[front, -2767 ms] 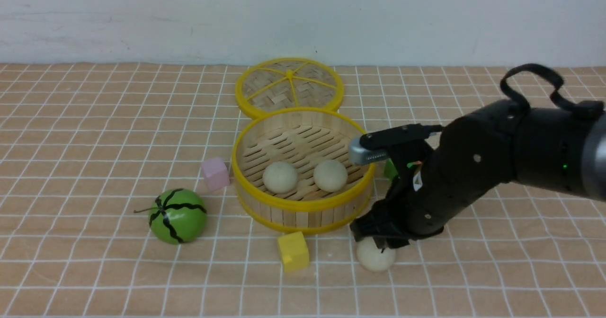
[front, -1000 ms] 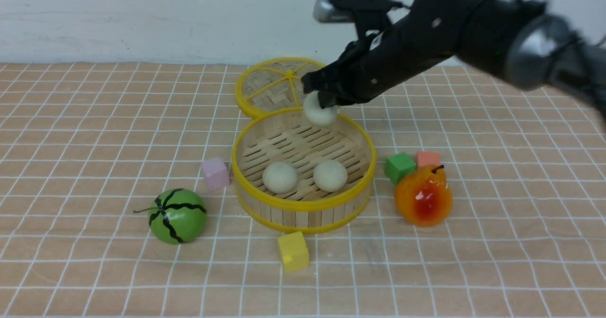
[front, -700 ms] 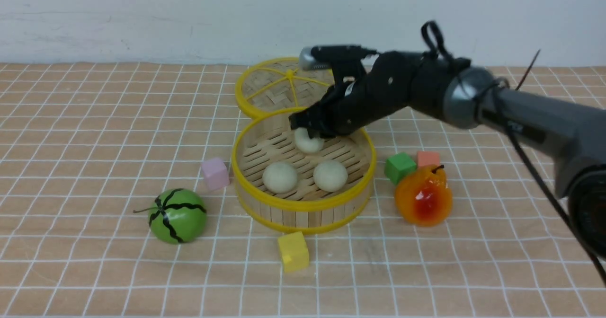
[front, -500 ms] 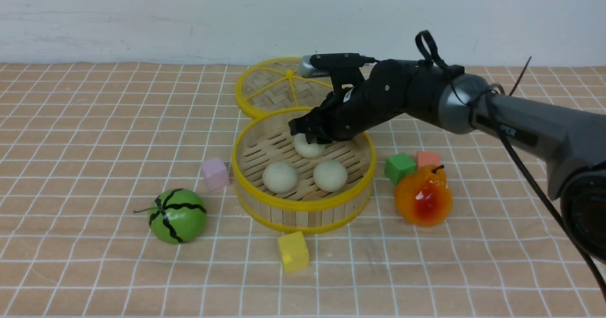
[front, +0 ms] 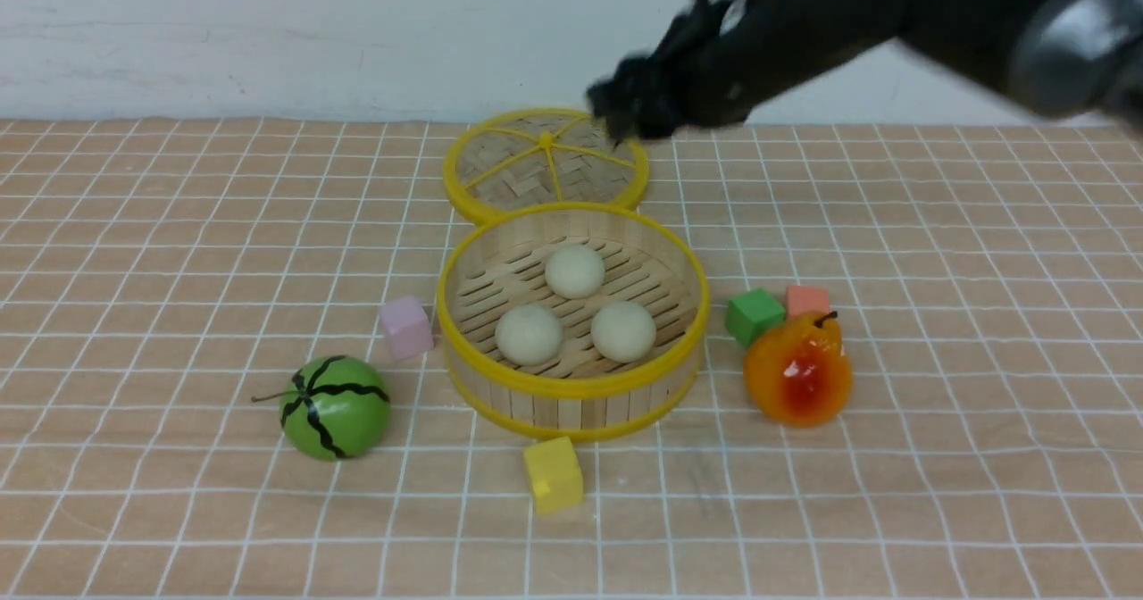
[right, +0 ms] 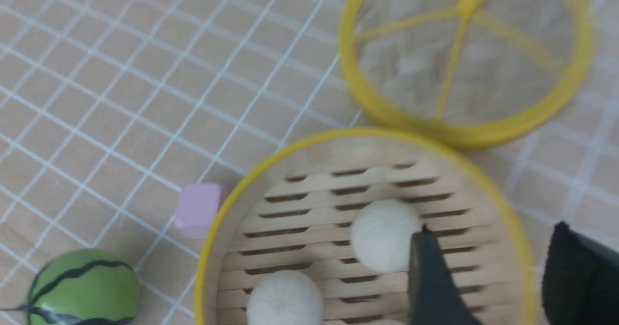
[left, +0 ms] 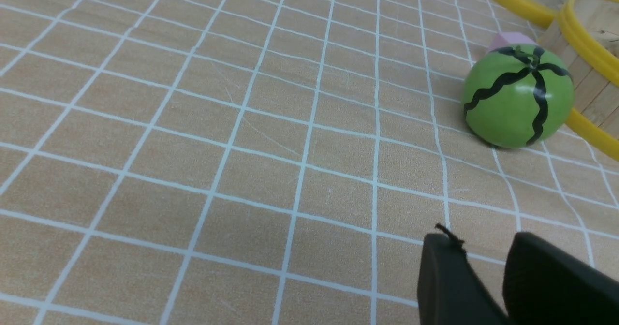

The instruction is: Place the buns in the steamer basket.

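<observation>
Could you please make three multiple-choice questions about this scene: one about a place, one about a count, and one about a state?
1. Where is the pink cube?
A. inside the steamer basket
B. on the cloth at the robot's left of the steamer basket
C. on the woven lid

2. How many buns lie in the steamer basket?
A. one
B. two
C. three

3. What is the state of the right gripper?
A. open and empty above the basket
B. shut on a bun
C. shut on the pear

Answers:
1. B: the cube sits outside the basket wall.
2. C: three buns rest on the slatted floor.
3. A: its jaws stand apart with nothing between them.
</observation>
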